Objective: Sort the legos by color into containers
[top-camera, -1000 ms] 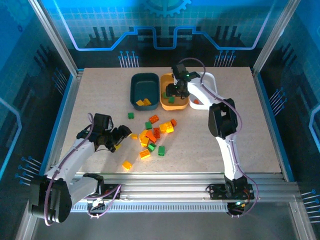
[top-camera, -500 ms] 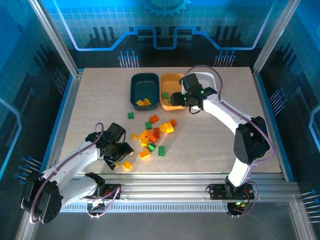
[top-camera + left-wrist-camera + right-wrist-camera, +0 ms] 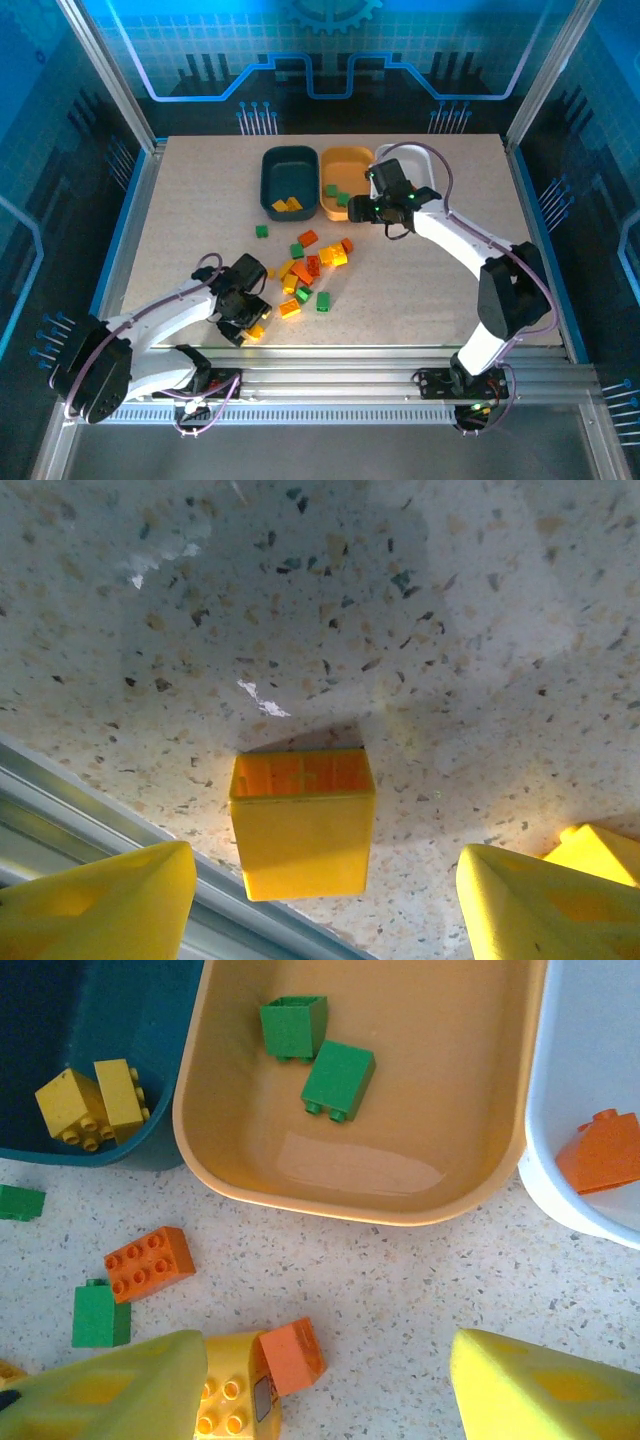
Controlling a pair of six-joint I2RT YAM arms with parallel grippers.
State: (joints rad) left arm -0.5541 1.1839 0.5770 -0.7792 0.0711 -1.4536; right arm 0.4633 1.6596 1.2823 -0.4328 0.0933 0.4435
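Left fingers (image 3: 95,905) stand apart on either side of a yellow brick (image 3: 303,820), not touching it, at seven o'clock from the loose heap of bricks (image 3: 308,270) mid-tabletop (image 3: 180,200). Right fingers (image 3: 540,1390) gape wide and empty at one o'clock from the heap, beside the trays' near rims. At twelve o'clock, the teal tray (image 3: 50,1000) holds two yellow bricks (image 3: 90,1105), the orange tray (image 3: 420,1080) two green bricks (image 3: 337,1078), the white tray (image 3: 590,1020) one orange brick (image 3: 600,1150).
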